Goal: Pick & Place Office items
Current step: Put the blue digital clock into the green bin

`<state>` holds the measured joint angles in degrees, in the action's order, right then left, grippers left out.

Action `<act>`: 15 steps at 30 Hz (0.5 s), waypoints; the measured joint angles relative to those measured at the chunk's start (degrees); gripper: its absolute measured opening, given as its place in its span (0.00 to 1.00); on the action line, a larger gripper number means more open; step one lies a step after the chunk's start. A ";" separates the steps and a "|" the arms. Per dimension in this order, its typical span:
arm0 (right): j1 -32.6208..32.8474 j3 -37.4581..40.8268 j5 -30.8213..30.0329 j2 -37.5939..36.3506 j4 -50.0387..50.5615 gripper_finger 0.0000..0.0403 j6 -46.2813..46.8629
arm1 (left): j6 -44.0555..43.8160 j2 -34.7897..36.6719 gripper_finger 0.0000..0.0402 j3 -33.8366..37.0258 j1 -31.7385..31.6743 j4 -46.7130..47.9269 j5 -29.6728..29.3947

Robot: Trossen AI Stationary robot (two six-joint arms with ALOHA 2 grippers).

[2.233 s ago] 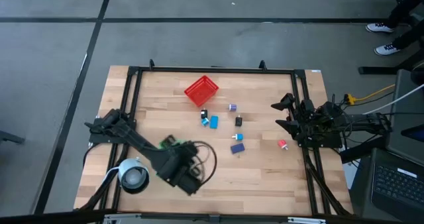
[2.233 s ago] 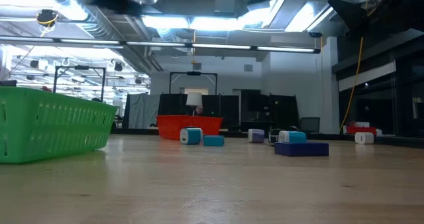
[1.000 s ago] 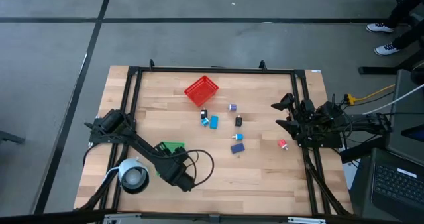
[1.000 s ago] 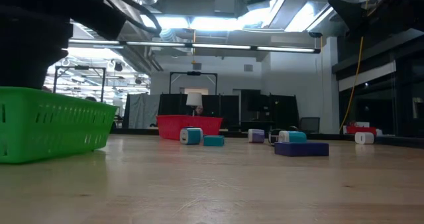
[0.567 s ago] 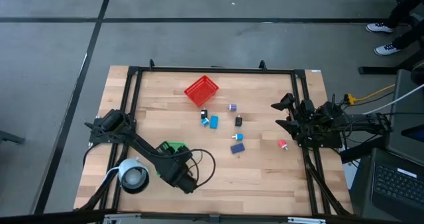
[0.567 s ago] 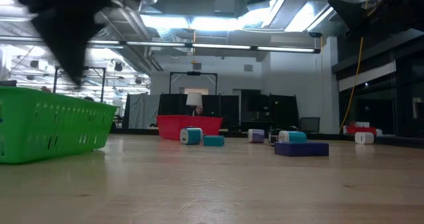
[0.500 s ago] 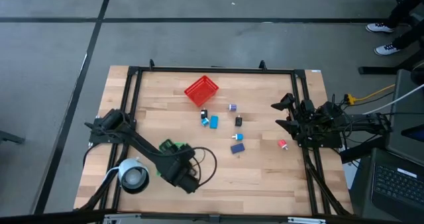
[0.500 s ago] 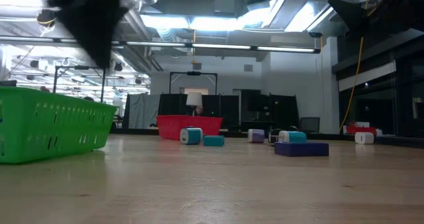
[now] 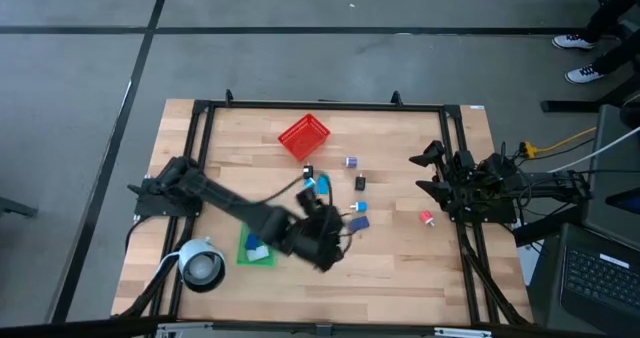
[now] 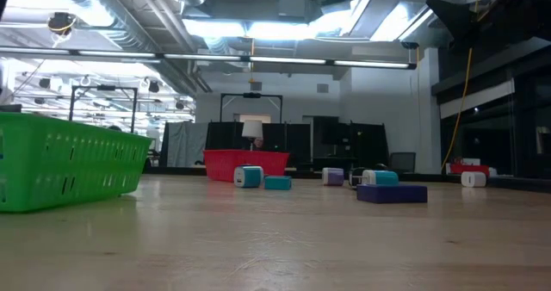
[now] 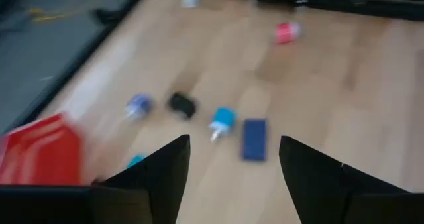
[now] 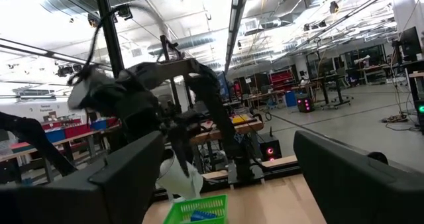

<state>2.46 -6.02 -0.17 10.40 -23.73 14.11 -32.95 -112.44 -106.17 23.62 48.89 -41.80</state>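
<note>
The office items lie loose on the table's middle: a dark blue block (image 11: 254,139), a light blue piece (image 11: 223,118), a black bit (image 11: 181,103), a purple-blue bit (image 11: 138,104) and, toward the right edge, a pink-red bit (image 9: 426,217). One blue piece (image 9: 256,248) lies in the green tray (image 9: 243,255). My left gripper (image 9: 335,233) hovers open over the table's middle, just near and left of the dark blue block (image 9: 357,221); its fingers stand apart in the left wrist view (image 11: 232,164). My right gripper (image 9: 425,173) waits open at the right edge.
The red mesh basket (image 9: 303,136) stands at the far middle of the table. A white round object (image 9: 201,266) sits at the near-left corner. A black frame rail (image 9: 320,106) runs around the table. Bare wood lies along the near side, right of the tray.
My left gripper has swung from above the green tray, near the table's near-left part, toward the right and a little far, and now hangs over the table's middle by the loose items. The tray, hidden under the arm before, shows with a blue piece inside.
</note>
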 joint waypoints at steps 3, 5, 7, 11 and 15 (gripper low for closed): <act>0.00 0.00 0.01 0.00 0.00 0.86 -0.02 | 6.76 -1.30 0.57 -0.10 -3.88 -4.65 5.29; 0.00 0.00 0.01 -0.01 0.09 0.86 -0.02 | 9.78 -2.66 0.57 -0.07 -6.56 -5.14 7.93; -0.02 0.00 0.01 0.01 0.24 0.86 -0.24 | 12.56 -3.87 0.57 -0.02 -8.80 -5.20 10.83; -0.02 0.00 0.20 -0.01 0.42 0.86 -0.70 | 18.23 -7.36 0.56 0.02 -11.97 -7.92 14.23; -0.02 0.00 0.20 -0.01 0.68 0.86 -1.09 | 20.09 -10.53 0.55 0.04 -14.03 -13.22 20.50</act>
<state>2.44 -6.02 0.03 10.39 -23.05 13.02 -12.86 -122.97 -106.13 9.59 35.67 -21.30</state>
